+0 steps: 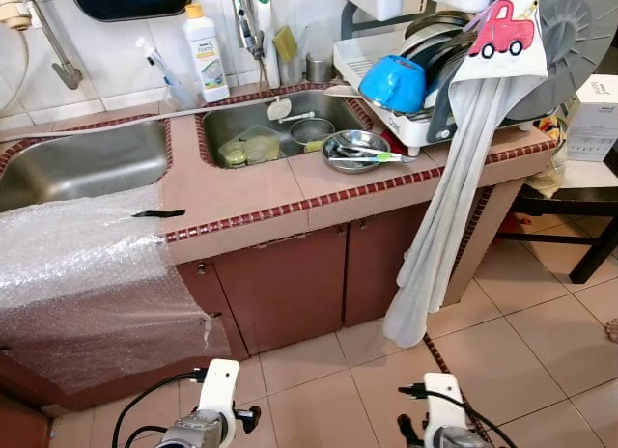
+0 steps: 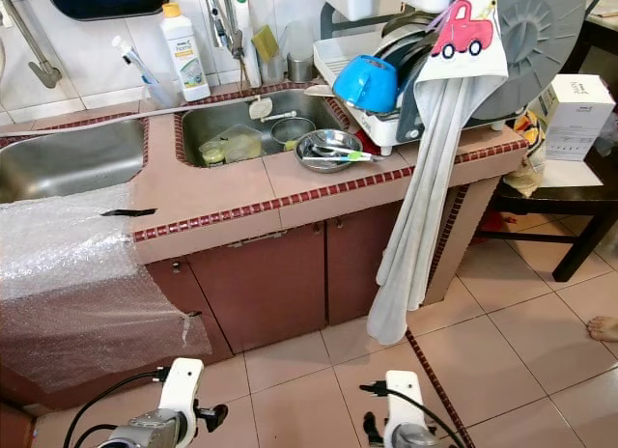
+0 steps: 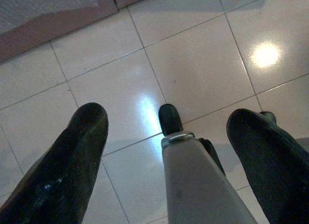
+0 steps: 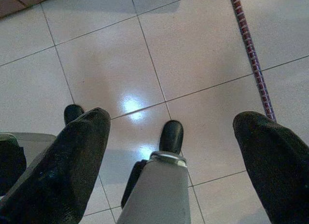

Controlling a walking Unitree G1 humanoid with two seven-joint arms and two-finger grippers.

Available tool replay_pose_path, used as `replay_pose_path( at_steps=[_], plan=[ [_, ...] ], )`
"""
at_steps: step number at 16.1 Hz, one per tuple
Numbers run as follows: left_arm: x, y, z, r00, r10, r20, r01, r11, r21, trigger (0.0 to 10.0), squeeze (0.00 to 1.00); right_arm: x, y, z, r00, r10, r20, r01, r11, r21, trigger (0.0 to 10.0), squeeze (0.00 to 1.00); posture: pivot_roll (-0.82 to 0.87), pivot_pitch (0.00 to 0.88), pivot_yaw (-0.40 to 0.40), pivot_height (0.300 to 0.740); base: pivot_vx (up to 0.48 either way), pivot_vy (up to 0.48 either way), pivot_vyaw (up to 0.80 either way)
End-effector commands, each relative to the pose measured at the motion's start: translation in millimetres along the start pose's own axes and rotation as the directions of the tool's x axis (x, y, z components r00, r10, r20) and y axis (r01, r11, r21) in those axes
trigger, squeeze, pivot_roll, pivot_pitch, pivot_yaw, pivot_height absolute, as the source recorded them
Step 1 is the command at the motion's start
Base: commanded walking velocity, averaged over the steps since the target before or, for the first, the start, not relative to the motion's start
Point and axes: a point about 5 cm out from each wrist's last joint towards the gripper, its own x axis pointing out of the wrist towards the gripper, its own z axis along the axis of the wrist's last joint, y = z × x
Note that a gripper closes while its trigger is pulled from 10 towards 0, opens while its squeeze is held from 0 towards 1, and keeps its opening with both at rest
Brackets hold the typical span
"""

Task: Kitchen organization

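Left eye view takes in bubble wrap (image 1: pixel 87 274) draped over the tiled surface (image 1: pixel 241 192) at the left, then a sink (image 1: pixel 280 120), a steel bowl (image 1: pixel 353 149) with utensils at its front edge, a blue cup (image 1: pixel 393 82) on the dish rack (image 1: pixel 386 91), and a hanging towel (image 1: pixel 454 178). Both the left gripper (image 3: pixel 166 132) and right gripper (image 4: pixel 169 132) hang over the floor (image 4: pixel 193 40), jaws released and apart.
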Motion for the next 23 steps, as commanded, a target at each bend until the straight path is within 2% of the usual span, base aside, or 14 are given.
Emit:
replay_pose_path(
  at_steps=[1,6,7,8,11,12,13,15,18,20,21,23],
  plan=[
    [-0.6,4.6,-1.5,1.000,0.015,-0.007,-0.015,1.000,-0.006,10.0,0.00,0.4,5.9,1.5,1.000,0.017,-0.001,-0.017,1.000,0.005,10.0,0.00,-0.03,0.000,0.106,0.740,0.000,0.000,0.00],
    [-0.5,3.9,0.3,1.000,0.013,0.010,-0.013,1.000,-0.024,10.0,0.00,0.3,4.0,5.5,1.000,0.010,0.022,-0.009,1.000,-0.025,10.0,0.00,-0.03,0.000,0.091,0.740,0.000,0.000,0.00],
    [-0.4,2.7,7.7,0.999,0.003,0.046,-0.003,1.000,-0.004,10.0,0.00,0.2,0.3,7.3,1.000,0.012,0.027,-0.012,1.000,-0.020,10.0,0.00,-0.03,0.000,0.079,0.740,0.000,0.000,0.00],
    [-0.3,-0.3,12.7,0.998,-0.030,0.063,0.031,0.999,-0.026,10.0,0.00,0.0,-2.6,8.0,0.999,0.016,0.032,-0.015,1.000,-0.010,10.0,0.00,-0.03,0.000,0.077,0.740,0.000,0.000,0.00],
    [-1.2,-1.6,17.7,0.991,-0.102,0.090,0.099,0.994,0.036,10.0,0.00,-0.9,-7.6,14.8,0.996,0.043,0.082,-0.043,0.999,-0.003,10.0,0.00,-0.02,0.000,0.070,0.740,0.000,0.000,0.00],
    [-2.2,1.6,16.8,0.987,-0.118,0.105,0.112,0.992,0.058,10.0,0.00,-1.8,-11.3,23.1,0.989,0.054,0.137,-0.058,0.998,0.029,10.0,0.00,-0.01,0.000,0.070,0.740,0.000,0.000,0.00],
    [-3.1,5.1,16.3,0.984,-0.125,0.123,0.121,0.992,0.037,10.0,0.00,-3.0,-11.9,30.2,0.979,0.068,0.192,-0.064,0.998,-0.028,10.0,0.00,-0.02,0.000,0.076,0.740,0.000,0.000,0.00],
    [-5.8,11.7,19.3,0.973,-0.135,0.185,0.130,0.991,0.037,10.0,0.00,-6.5,-16.1,41.7,0.955,0.092,0.281,-0.094,0.996,-0.004,10.0,0.00,-0.02,0.000,0.080,0.740,0.000,0.000,0.00],
    [-12.7,16.4,32.4,0.936,-0.205,0.286,0.186,0.978,0.093,10.0,0.00,-14.6,-24.2,48.7,0.916,0.116,0.383,-0.137,0.990,0.028,10.0,0.00,-0.02,0.000,0.091,0.740,0.000,0.000,0.00],
    [-22.6,17.4,47.9,0.884,-0.241,0.401,0.202,0.970,0.138,10.0,0.00,-27.0,-31.2,53.9,0.879,0.120,0.462,-0.165,0.985,0.058,10.0,0.00,-0.02,0.000,0.100,0.740,0.000,0.000,0.00],
    [-31.0,15.8,59.3,0.846,-0.262,0.465,0.197,0.963,0.184,10.0,0.00,-40.4,-33.6,58.5,0.845,0.125,0.520,-0.176,0.983,0.051,10.0,0.00,-0.02,0.000,0.105,0.740,0.000,0.000,0.00],
    [-42.7,14.3,71.9,0.806,-0.264,0.529,0.183,0.962,0.201,10.0,0.00,-61.9,-33.6,64.0,0.794,0.150,0.589,-0.195,0.981,0.014,10.0,0.00,-0.02,0.000,0.111,0.740,0.000,0.000,0.00]
  ],
)
